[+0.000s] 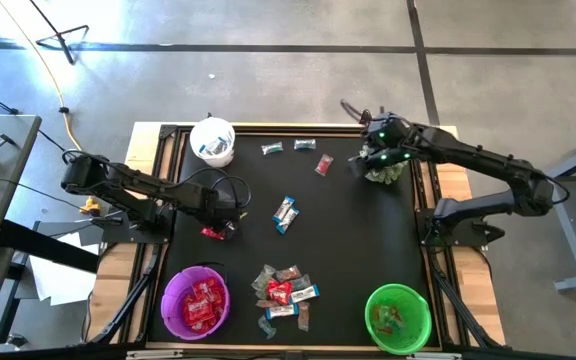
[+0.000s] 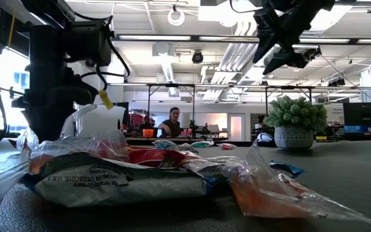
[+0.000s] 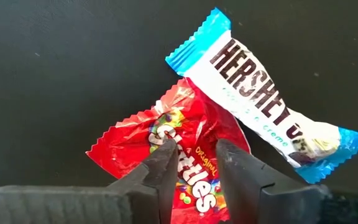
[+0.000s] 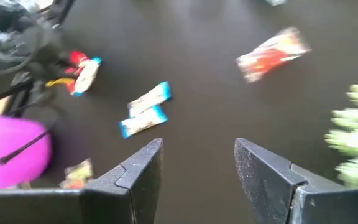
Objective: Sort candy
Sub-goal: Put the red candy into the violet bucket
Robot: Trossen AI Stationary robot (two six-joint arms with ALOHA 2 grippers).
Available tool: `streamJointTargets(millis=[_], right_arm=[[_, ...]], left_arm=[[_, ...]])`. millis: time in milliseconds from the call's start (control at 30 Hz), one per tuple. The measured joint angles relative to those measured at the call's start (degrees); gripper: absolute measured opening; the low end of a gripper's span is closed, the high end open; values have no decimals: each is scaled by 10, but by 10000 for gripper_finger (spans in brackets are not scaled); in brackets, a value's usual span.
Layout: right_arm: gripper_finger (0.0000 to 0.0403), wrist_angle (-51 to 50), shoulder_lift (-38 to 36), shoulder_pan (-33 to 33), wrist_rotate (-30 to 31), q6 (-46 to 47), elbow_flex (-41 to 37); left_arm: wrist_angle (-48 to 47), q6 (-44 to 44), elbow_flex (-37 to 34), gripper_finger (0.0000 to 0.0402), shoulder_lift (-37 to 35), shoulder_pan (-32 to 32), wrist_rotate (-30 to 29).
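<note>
My left gripper (image 1: 224, 224) (image 3: 196, 163) is low over the mat's left middle, shut on a shiny red candy packet (image 1: 212, 233) (image 3: 166, 140). A blue-and-white mini bar (image 3: 263, 102) lies across that packet's far corner. More candy lies in a pile (image 1: 284, 290) near the front edge. Two blue-and-white bars (image 1: 285, 213) (image 4: 145, 109) sit mid-table, and single sweets (image 1: 272, 148) (image 1: 324, 165) lie toward the far edge. My right gripper (image 1: 370, 152) (image 4: 197, 168) is open in the air beside the spiky green plant (image 1: 386, 173) (image 2: 295, 116). My left gripper pinches the red packet between its two fingers (image 3: 166, 165), which stand on either side of the packet's middle (image 3: 194, 177). They come at it slanting down from the table's left. Whether the packet is lifted off the mat, I cannot tell.
A white cup (image 1: 213, 140) stands at the far left of the mat. A purple bowl (image 1: 173, 310) with red packets sits at the front left and a green bowl (image 1: 418, 300) at the front right. The potted plant stands at the far right. A person (image 2: 171, 122) sits far behind.
</note>
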Motion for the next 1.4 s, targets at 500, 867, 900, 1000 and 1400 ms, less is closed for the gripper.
streamJointTargets(millis=[500, 867, 900, 1000, 1400], right_arm=[[195, 290, 199, 118, -94, 87, 0], [195, 398, 289, 162, -102, 122, 0], [195, 406, 296, 164, -102, 128, 0], [195, 436, 315, 167, -102, 141, 0], [195, 481, 341, 170, -105, 156, 0]], left_arm=[[55, -23, -1, 111, 0, 39, -22], [152, -59, -2, 111, 1, 54, -7], [159, -63, -2, 111, 1, 54, -7], [182, -66, -2, 111, 1, 54, -7], [221, -56, -1, 111, 5, 54, -2]])
